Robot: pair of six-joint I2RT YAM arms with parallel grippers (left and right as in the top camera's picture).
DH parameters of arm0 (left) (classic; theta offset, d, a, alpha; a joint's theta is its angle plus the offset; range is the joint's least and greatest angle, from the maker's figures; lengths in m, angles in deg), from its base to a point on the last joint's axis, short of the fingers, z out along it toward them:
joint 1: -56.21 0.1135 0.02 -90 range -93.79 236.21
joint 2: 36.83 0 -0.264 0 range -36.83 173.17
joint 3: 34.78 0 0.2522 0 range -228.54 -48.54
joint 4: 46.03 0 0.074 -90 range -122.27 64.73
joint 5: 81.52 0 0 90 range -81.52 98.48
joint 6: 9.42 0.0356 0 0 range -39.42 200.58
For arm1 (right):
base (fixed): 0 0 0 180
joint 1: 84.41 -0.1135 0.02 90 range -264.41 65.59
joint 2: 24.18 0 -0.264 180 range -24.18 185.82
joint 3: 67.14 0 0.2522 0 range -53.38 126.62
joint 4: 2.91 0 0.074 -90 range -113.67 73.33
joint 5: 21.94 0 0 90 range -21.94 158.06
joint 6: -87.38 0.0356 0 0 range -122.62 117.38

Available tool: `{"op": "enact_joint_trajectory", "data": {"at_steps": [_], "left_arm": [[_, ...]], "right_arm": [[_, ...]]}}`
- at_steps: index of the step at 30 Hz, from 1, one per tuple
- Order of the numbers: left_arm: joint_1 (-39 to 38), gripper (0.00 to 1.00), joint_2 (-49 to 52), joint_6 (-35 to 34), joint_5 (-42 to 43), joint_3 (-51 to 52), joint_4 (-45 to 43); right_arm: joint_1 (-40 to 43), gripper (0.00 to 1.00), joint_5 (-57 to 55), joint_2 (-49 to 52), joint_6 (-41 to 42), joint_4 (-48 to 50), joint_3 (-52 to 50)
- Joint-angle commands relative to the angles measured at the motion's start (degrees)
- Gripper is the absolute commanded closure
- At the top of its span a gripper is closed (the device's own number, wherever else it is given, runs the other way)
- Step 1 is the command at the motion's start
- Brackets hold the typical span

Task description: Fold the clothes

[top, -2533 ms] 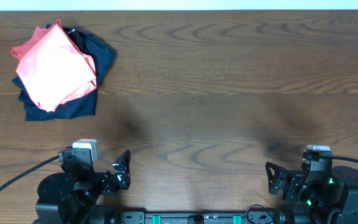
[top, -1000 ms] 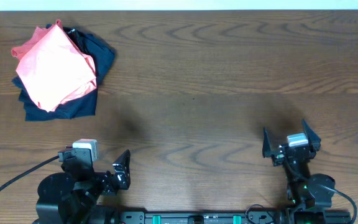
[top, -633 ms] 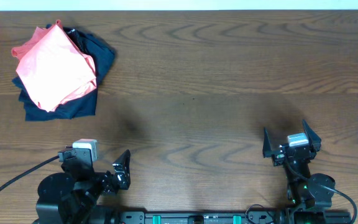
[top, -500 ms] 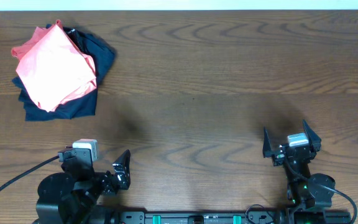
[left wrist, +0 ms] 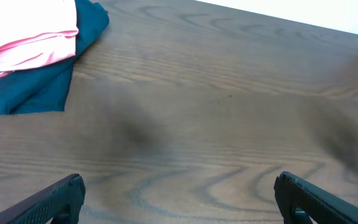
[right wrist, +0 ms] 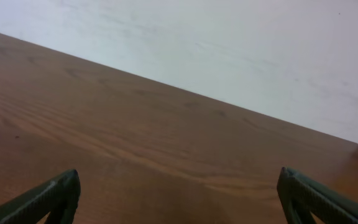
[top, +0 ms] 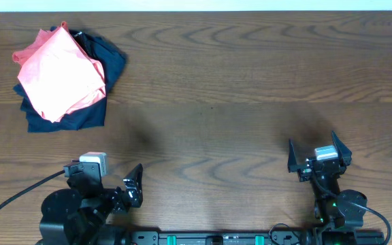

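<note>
The salmon-pink T-shirt (top: 60,75) lies folded at the table's far left, plain pink side up, no lettering showing. It rests on dark navy garments (top: 112,62). In the left wrist view the shirt (left wrist: 30,31) is at the top left corner. My left gripper (top: 133,185) is raised at the front left, open and empty (left wrist: 179,194), far from the shirt. My right gripper (top: 316,151) is at the front right, open wide and empty (right wrist: 179,190), over bare wood.
The dark navy garments (left wrist: 36,87) stick out from under the pink shirt on its right and near sides. The brown wooden table (top: 237,102) ends at a white wall (right wrist: 229,43) at the back.
My right gripper has come up from the front right corner and moved a little left and forward, then held still for the last second. The left arm and the clothes have not moved.
</note>
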Motion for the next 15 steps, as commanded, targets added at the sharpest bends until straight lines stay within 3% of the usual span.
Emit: {"op": "enact_joint_trajectory", "data": {"at_steps": [1, 6, 15], "left_arm": [[0.02, 0.02, -0.76, 1.88, -2.73, 0.33, 0.92], [2.54, 0.02, -5.68, 1.99, -8.28, 4.35, 0.68], [4.61, 0.02, -16.22, 1.99, -9.44, 23.65, -17.7]], "right_arm": [[-0.31, 0.01, -0.59, -0.37, -0.44, -0.26, -0.13], [-0.31, 0.01, -0.57, -0.37, -0.44, -0.24, -0.13], [-0.31, 0.01, -0.57, -0.37, -0.44, -0.24, -0.13]]}}
